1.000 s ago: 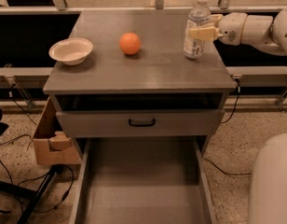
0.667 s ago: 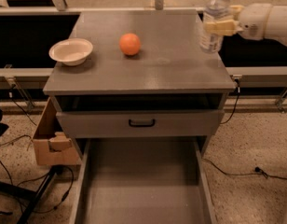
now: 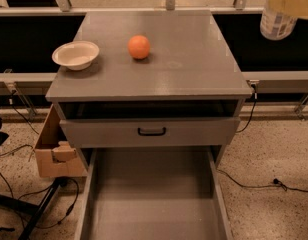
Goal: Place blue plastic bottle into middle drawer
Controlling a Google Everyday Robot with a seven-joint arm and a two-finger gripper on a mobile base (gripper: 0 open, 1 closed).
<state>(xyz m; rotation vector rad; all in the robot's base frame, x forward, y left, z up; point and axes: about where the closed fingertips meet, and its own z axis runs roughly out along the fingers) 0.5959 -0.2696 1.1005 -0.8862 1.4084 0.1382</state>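
Camera view, carry phase. The gripper [image 3: 290,4] stands at the upper right corner of the view, beyond the right edge of the table [image 3: 194,79]; its pale fingers are closed across the upper part of the blue plastic bottle [image 3: 275,27], whose lower body and label hang below them, clear of any surface. One second earlier the bottle stood on the right rear of the table top with the gripper at its middle; it has since been lifted off and carried up and to the right, so the grasp and lift are judged complete. The middle drawer [image 3: 154,204] is pulled out at the bottom of the view, floor bare, well apart from the bottle; above it sits a closed drawer front with a black handle [image 3: 151,131]. The orange [image 3: 139,47] and the white bowl [image 3: 75,54] rest on the table top as before. Remaining, by judgement: bring the bottle forward and down over the open drawer, clearing the table's front edge, then release.
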